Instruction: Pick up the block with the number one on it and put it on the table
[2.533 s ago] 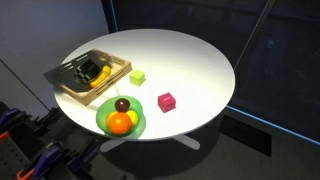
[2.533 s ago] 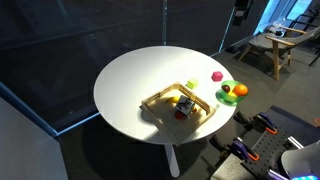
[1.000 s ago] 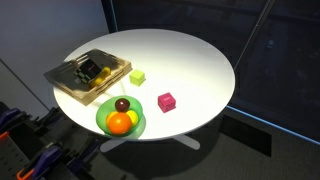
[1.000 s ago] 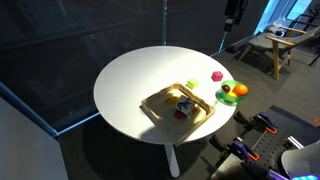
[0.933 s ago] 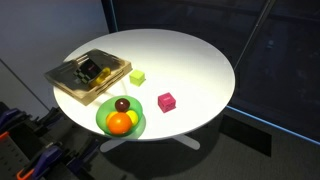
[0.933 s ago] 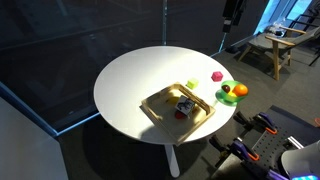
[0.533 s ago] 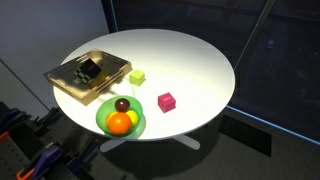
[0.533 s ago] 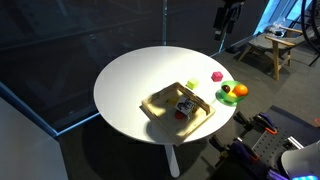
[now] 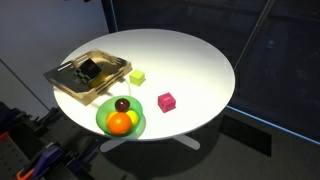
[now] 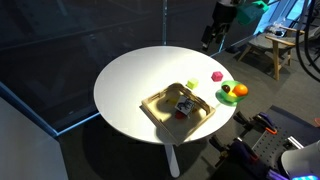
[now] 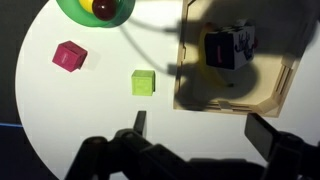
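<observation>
The block with the number one [image 11: 230, 47] is a dark cube with whitish patches. It lies in a shallow wooden tray [image 11: 271, 90] on the round white table [image 11: 100, 115]. It shows in both exterior views [image 9: 88, 68] [image 10: 185, 103]. My gripper [image 11: 202, 130] hangs high above the table, open and empty, and its fingers [image 11: 139, 122] frame bare table just short of the tray. In an exterior view the gripper [image 10: 211, 40] is above the table's far edge, well apart from the block.
A yellow-green cube [image 11: 144, 82] and a magenta cube [image 11: 69, 56] lie on the table beside the tray. A green bowl [image 9: 103, 120] with fruit stands at the table's edge. A wooden chair [image 10: 270, 45] stands beyond the table.
The arm has come into an exterior view from the top right and moved left and down toward the table. A shadow now falls over the tray. The block and cubes have not moved.
</observation>
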### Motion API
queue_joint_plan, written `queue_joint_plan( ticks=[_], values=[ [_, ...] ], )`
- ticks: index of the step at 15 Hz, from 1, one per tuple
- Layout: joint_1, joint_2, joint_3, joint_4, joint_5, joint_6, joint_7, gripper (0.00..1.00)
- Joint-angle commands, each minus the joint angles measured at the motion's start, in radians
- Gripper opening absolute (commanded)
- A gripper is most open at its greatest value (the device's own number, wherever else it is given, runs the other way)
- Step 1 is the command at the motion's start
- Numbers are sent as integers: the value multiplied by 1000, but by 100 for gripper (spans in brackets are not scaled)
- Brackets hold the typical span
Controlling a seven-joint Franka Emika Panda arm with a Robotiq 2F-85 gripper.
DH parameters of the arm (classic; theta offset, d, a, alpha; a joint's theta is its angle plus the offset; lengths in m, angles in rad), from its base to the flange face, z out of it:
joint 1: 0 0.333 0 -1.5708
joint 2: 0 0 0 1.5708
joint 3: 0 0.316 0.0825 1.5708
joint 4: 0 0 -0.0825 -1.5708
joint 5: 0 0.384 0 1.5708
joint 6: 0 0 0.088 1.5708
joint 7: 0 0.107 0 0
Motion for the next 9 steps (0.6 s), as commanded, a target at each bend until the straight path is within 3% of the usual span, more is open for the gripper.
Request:
queue_joint_plan(
  ticks=[1, 9],
  values=[
    [-7, -13, 17, -55, -18, 57, 69, 100],
    [-2, 8, 14, -72, -3, 39, 54, 100]
  ],
)
